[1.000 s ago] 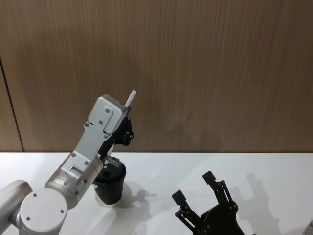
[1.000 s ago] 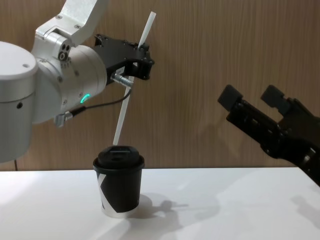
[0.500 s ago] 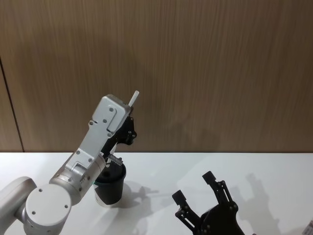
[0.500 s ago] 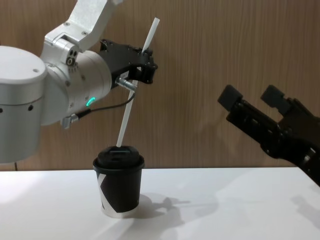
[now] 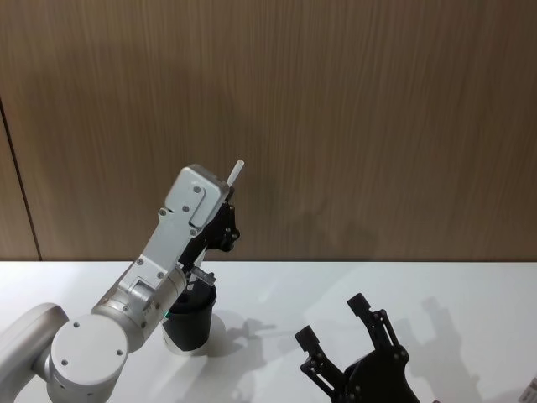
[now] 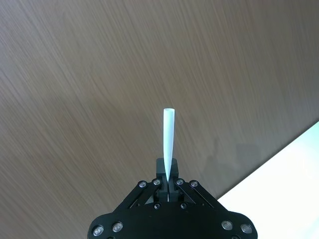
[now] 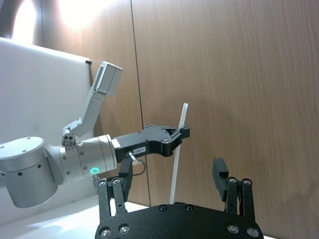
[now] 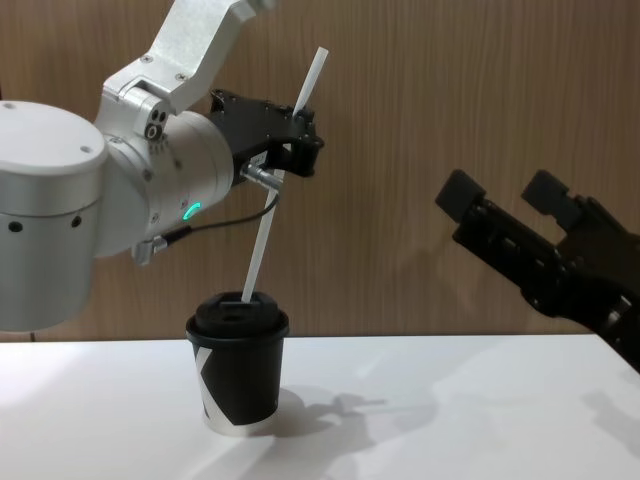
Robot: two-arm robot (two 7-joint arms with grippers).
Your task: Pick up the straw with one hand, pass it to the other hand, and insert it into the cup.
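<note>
The left gripper (image 8: 300, 150) is hanging above the cup (image 8: 238, 370) and a little to the cup's right. Its fingers are pressed together on the straw (image 8: 264, 235), pinching it in its upper part. The straw is leaning, with its top tilted off to the right of the cup and its lower end meeting the black lid (image 8: 237, 312). Whether the tip is sitting inside the lid's opening I cannot tell. A metal plug (image 8: 262, 176) and a dark cable (image 8: 220, 222) are sticking out beneath the gripper, and a green ring light (image 8: 190, 210) is glowing on the arm, above and left of the cup. The cup is standing upright on the white table (image 8: 450, 420), showing a white mark on its side.

The right gripper (image 8: 502, 192) is hovering well to the right of the cup and higher than its lid. Its fingers (image 7: 219, 175) are spread wide, holding nothing and touching nothing.

The chest view is giving the straw's full length down to the lid. In the head view the left arm (image 5: 159, 260) is covering part of the cup and the straw's lower stretch, while the straw's upper end is poking out above the wrist. The left wrist view is looking along the straw and showing the two fingertips closed tight at its sides, against the wood-panelled wall (image 6: 75, 74). The right wrist view is looking between the right gripper's parted fingers at the left gripper and the leaning straw beyond.
</note>
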